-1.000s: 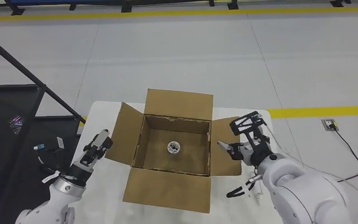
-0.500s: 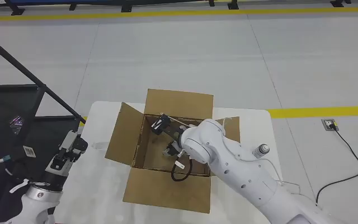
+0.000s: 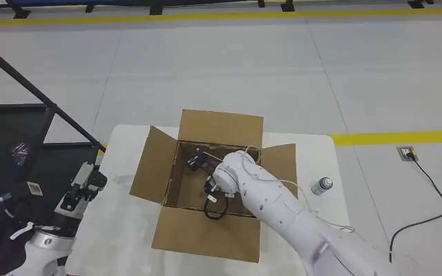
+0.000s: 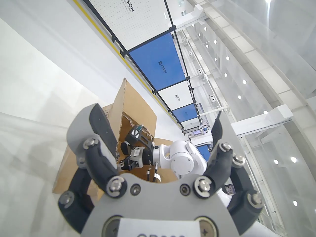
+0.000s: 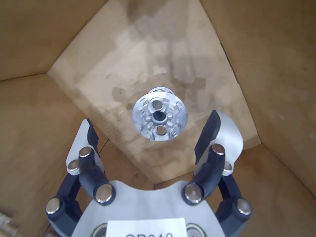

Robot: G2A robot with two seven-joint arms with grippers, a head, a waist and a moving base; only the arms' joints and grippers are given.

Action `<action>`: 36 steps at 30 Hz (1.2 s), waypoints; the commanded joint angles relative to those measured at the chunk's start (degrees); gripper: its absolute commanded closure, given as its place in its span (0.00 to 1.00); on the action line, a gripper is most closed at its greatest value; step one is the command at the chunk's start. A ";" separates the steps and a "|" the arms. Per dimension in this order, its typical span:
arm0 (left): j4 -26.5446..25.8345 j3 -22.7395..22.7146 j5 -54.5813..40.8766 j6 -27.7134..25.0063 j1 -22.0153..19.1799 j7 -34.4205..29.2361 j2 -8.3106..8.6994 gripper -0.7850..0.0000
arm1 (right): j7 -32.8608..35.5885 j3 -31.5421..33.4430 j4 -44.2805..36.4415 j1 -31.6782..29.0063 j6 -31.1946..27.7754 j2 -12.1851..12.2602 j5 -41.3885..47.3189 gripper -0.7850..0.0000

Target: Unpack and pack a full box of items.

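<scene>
Box (image 3: 221, 127) open, round metal part (image 5: 160, 117) on its floor — right claw (image 5: 151, 116) spread above

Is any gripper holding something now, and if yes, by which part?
Nothing is held. The right gripper is open inside the box, above the round metal part, not touching it. The left gripper is open and empty.

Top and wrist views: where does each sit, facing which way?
Top view: above the arms, looking down on the table and open cardboard box; both arms show.
Left wrist: left of the box, tilted up toward the ceiling; open left hand.
Right wrist: inside the box, facing a round metal part on its floor; open right hand.
Shared: top and left wrist both show the right arm in the box.
</scene>
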 commanded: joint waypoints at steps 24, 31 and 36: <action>0.00 0.00 0.00 0.00 0.00 0.00 0.00 0.00 | -2.45 4.68 7.39 5.08 -8.43 -4.23 4.80 1.00; 0.00 0.00 0.00 0.00 0.00 0.00 0.00 0.00 | -0.93 13.56 -14.98 -0.65 -1.98 3.41 -0.21 1.00; 0.00 0.00 0.00 0.00 0.00 0.00 0.00 0.00 | 13.70 29.02 -58.42 -22.01 4.27 12.45 -14.57 1.00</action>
